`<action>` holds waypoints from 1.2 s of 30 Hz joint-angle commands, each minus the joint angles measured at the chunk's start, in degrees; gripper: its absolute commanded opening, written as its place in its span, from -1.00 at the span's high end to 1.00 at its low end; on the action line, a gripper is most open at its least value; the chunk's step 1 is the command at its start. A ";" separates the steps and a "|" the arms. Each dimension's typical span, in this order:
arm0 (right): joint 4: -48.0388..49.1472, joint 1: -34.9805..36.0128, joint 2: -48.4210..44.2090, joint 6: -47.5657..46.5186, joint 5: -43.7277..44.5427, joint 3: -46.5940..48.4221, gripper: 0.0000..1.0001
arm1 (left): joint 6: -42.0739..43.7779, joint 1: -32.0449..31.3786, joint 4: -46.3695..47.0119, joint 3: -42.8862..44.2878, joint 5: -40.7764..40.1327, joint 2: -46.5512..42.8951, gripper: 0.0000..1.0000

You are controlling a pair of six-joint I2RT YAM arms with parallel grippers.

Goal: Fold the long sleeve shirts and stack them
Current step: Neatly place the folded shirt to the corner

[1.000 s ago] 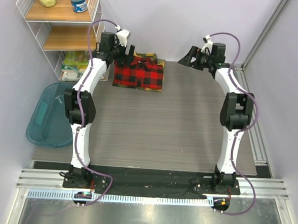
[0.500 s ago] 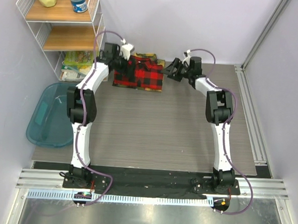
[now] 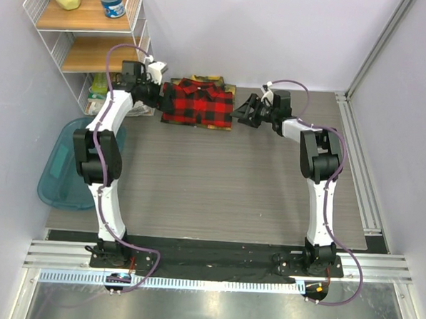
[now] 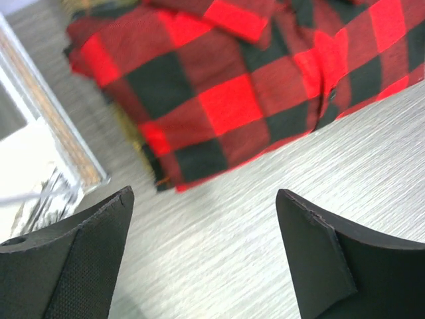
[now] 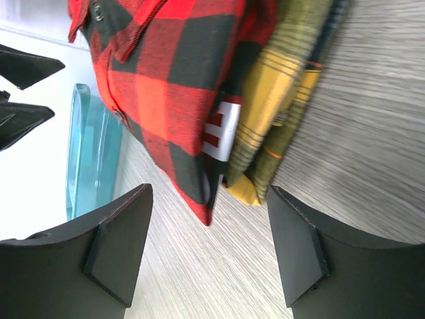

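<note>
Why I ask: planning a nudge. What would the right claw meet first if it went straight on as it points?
The right claw points at the folded side edges of the pile: likely the red shirt first, or the yellow shirt beneath it; depth is unclear.

The grey wood-grain table (image 3: 219, 181) bore the folded yellow-and-black plaid shirt (image 5: 279, 93) just ahead of the right gripper (image 3: 244, 111). The red-and-black plaid shirt (image 4: 226, 100) lay atop it, before the left gripper (image 3: 156, 96).

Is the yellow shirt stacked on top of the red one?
No, the red-and-black shirt lies on top, with the yellow shirt showing beneath its edge.
</note>
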 commanded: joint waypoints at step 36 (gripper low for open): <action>-5.73 6.06 -2.24 -2.79 -1.32 8.11 0.97 | -0.10 1.18 -4.53 0.10 4.68 1.19 1.00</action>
